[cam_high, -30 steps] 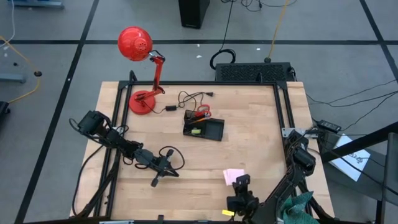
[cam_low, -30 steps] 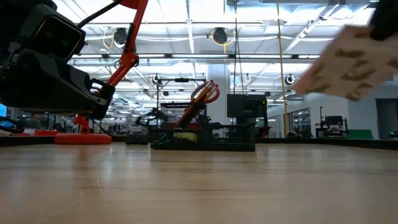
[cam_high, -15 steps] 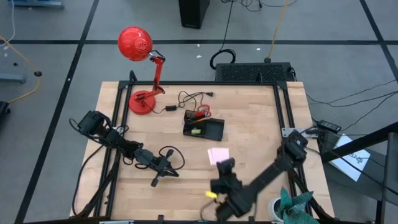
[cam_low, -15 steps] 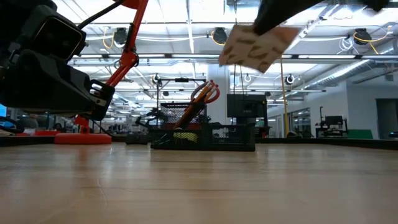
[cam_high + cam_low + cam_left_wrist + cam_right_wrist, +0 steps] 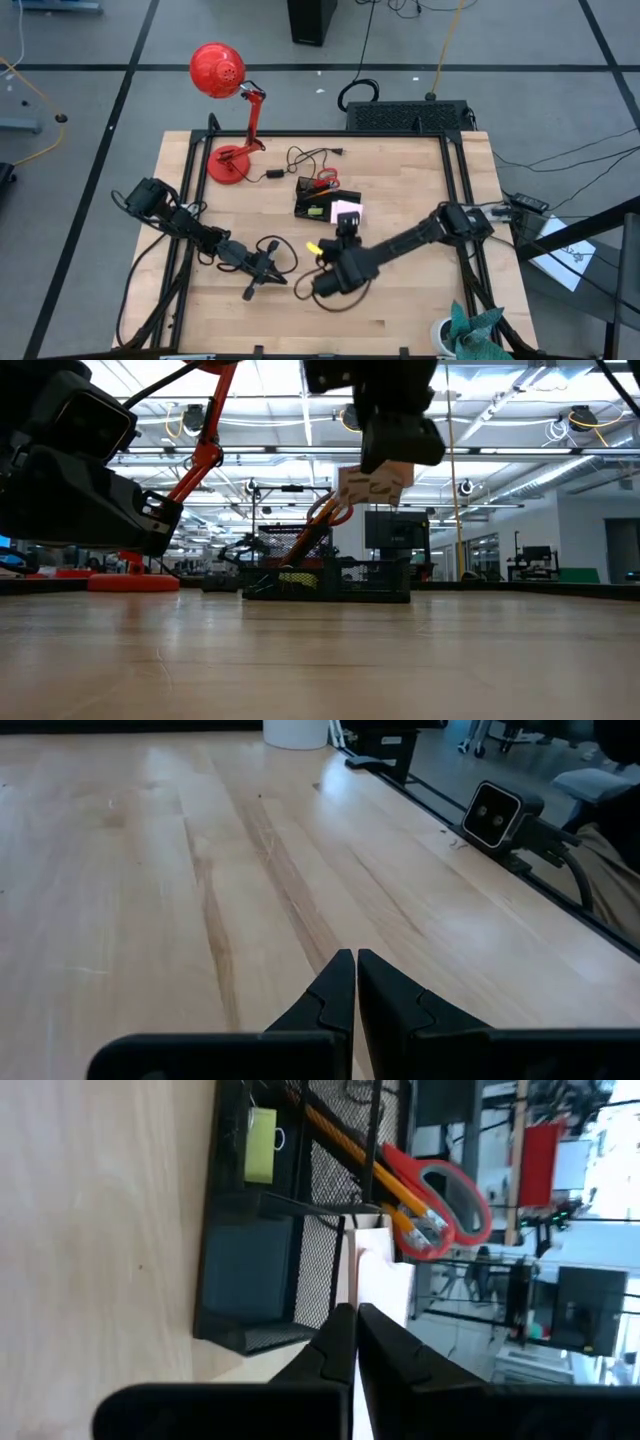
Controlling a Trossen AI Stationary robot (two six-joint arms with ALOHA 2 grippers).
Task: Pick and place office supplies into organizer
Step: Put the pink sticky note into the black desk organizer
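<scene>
Organizer (image 5: pixel 328 205): small black mesh tray with low walls, sitting mid-desk a bit toward the far side, near the red lamp base. Looks light, so I'd guess a bump from the arm could slide it. Already has stuff in the far section.
Desk (image 5: pixel 400 170): bare wood all round the tray on the near and right sides, so lots of room to come in. The black frame rail along the edges is well away from the action.
Red desk lamp (image 5: pixel 228 110): far-left of the tray, with a black cable (image 5: pixel 305 158) lying between them. That's the side I'd stay off.
Right tool (image 5: pixel 347 224): clenched on the pink sticky-note pad (image 5: pixel 347 211), hanging in the air right at the tray's near-right corner, above the emptier compartment.
Pink sticky-note pad: light and kinda floppy, pinched by one edge so it hangs off the tool. Probably drops flat if let go low, may flutter if let go high.
Left tool (image 5: pixel 352 982): clenched on nothing, parked low over the desk's near-left part, well apart from the tray.
Red-handled scissors (image 5: pixel 445 1202): standing tilted in the far section with the orange pencils (image 5: pixel 360 1152), poking above the wall. Easy to snag.
Yellow-green block (image 5: pixel 260 1145): down inside the tray, out of the way.
</scene>
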